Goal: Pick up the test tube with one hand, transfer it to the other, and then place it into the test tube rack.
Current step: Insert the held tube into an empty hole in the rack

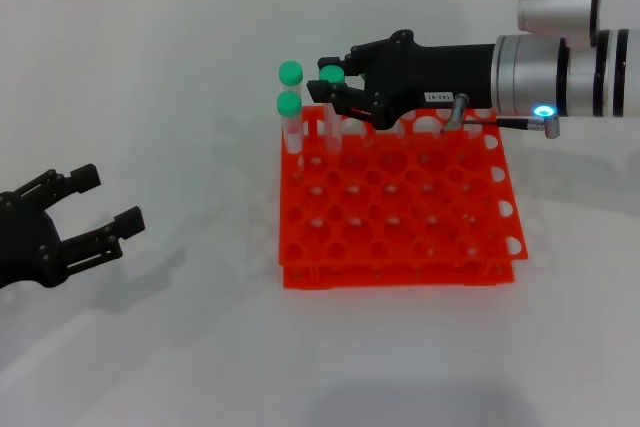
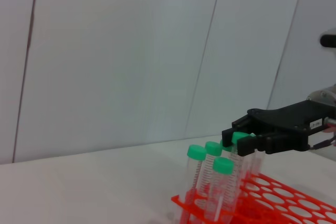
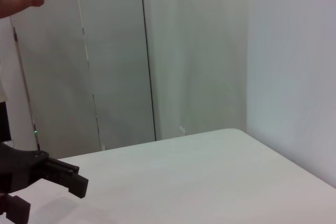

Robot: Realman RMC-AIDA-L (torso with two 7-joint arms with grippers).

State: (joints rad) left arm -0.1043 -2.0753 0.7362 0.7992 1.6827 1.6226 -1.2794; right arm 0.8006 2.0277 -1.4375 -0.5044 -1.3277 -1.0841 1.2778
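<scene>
head view: the right black labelled hand [image 1: 337, 89] on its silver arm is clenched on a slim clear green-capped test tube [image 1: 332, 75] at the far left corner of the bright orange-red tiered plastic rack [image 1: 400, 209] on the white surface [image 1: 200, 347]. other green-capped tubes [image 1: 289, 104] stand beside it. the left black hand [image 1: 108, 205] hovers released, well apart. left wrist view: the right hand [image 2: 242, 139] grips the tube's cap [image 2: 240, 137] above the rack [image 2: 273, 198]. right wrist view: surface, the left hand and part of a person show.

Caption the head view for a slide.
Right pincer lowers a green-capped test tube into the orange rack; left pincer open.
</scene>
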